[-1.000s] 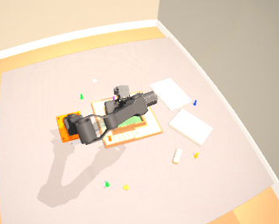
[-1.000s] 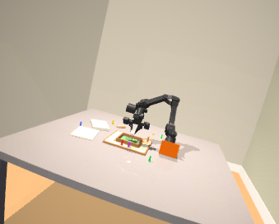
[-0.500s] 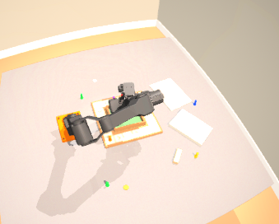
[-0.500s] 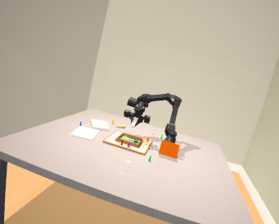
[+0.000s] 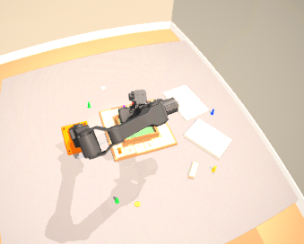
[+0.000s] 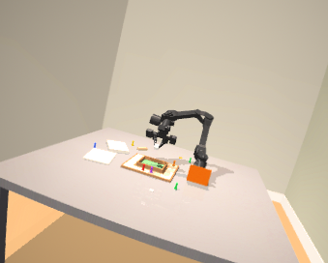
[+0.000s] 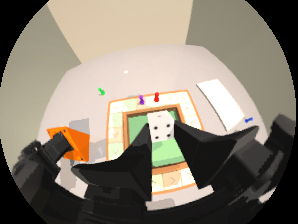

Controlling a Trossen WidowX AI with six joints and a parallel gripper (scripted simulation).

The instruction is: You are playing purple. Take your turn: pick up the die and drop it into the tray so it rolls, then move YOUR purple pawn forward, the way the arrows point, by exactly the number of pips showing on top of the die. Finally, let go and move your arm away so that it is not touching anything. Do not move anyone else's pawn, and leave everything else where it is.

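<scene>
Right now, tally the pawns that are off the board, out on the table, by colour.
Green pawns: 2
Blue pawn: 1
Yellow pawn: 1
Total: 4
</scene>
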